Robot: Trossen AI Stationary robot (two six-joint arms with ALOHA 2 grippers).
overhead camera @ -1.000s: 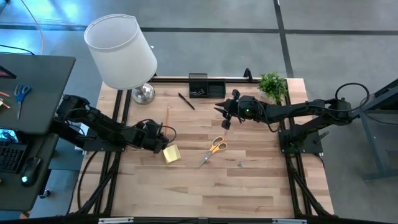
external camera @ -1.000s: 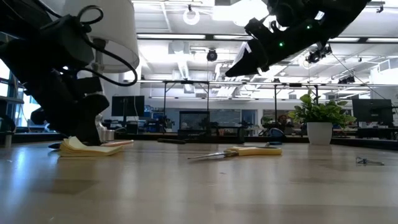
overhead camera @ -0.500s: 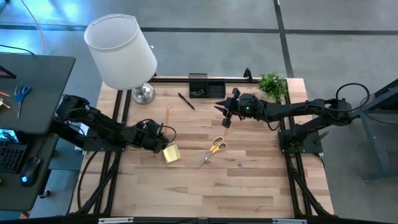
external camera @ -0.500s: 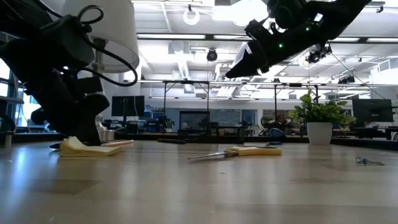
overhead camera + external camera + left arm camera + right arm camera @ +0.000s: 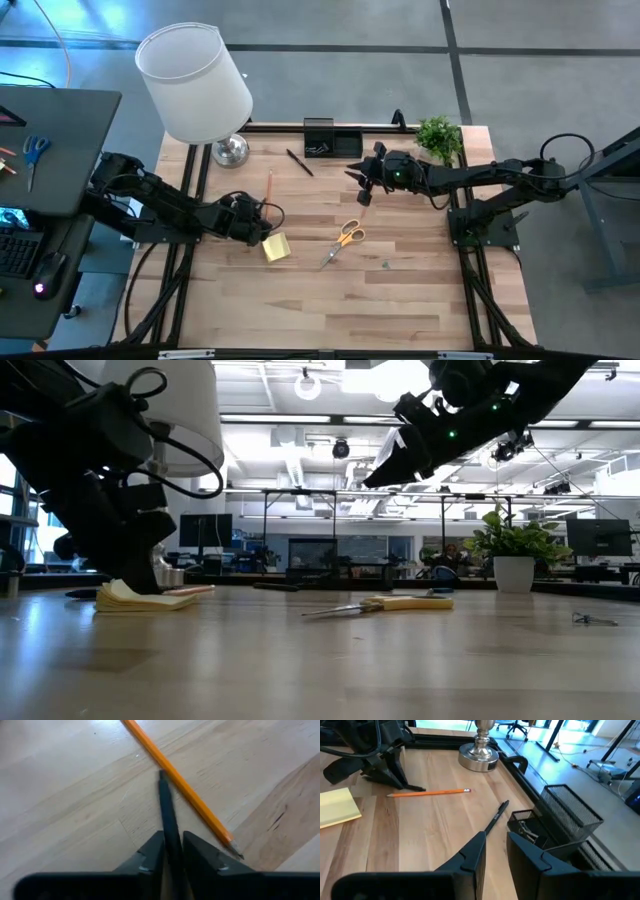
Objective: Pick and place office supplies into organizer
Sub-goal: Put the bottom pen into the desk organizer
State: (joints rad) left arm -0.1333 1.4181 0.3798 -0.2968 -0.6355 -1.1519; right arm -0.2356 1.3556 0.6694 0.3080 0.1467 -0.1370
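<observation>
Wooden table [image 5: 400, 300] carries the organizer [image 5: 332, 140] at its far edge. Left gripper [image 5: 172, 851], low beside the pencil [image 5: 269, 188], pinches a thin dark rod, prob. a pen. Right gripper [image 5: 494, 851] hovers raised near organizer, fingers slightly apart, empty.

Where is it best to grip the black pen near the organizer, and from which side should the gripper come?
Probably at mid-barrel, coming from above. The black pen lies flat on the table at a slant, clear of the organizer and pencil, so fingers should straddle the thin barrel crosswise. The right gripper hovers nearest.
</observation>
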